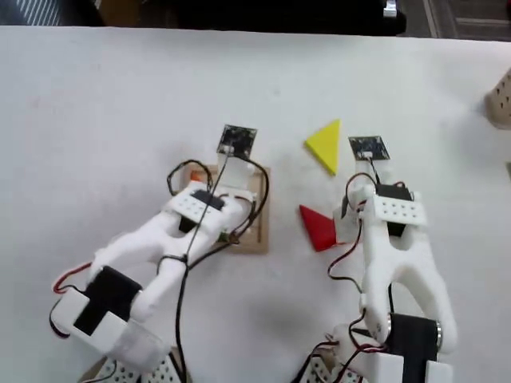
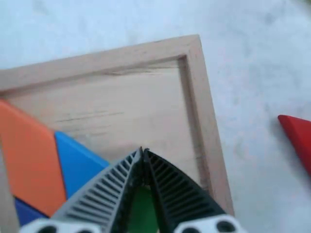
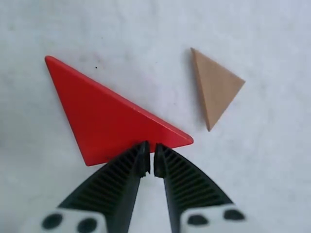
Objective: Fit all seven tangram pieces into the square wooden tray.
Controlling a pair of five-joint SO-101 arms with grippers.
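Note:
The square wooden tray (image 2: 195, 73) lies under my left arm (image 1: 172, 227), and its rim (image 1: 259, 239) shows beside the arm in the high view. An orange piece (image 2: 29, 155) and a blue piece (image 2: 77, 162) lie flat inside it. My left gripper (image 2: 144, 153) hangs over the bare tray floor, shut; a green piece (image 2: 142, 208) shows behind its fingers, and I cannot tell whether it is held. My right gripper (image 3: 150, 160) is shut, its tips at the edge of the red triangle (image 3: 104, 121) (image 1: 318, 227). A small tan triangle (image 3: 216, 87) lies apart from it. The yellow triangle (image 1: 326, 144) rests farther back.
White tabletop surrounds the tray. A tan perforated object (image 1: 500, 100) stands at the right edge. My right arm (image 1: 395, 247) stands right of the red triangle. A dark band runs along the table's far edge.

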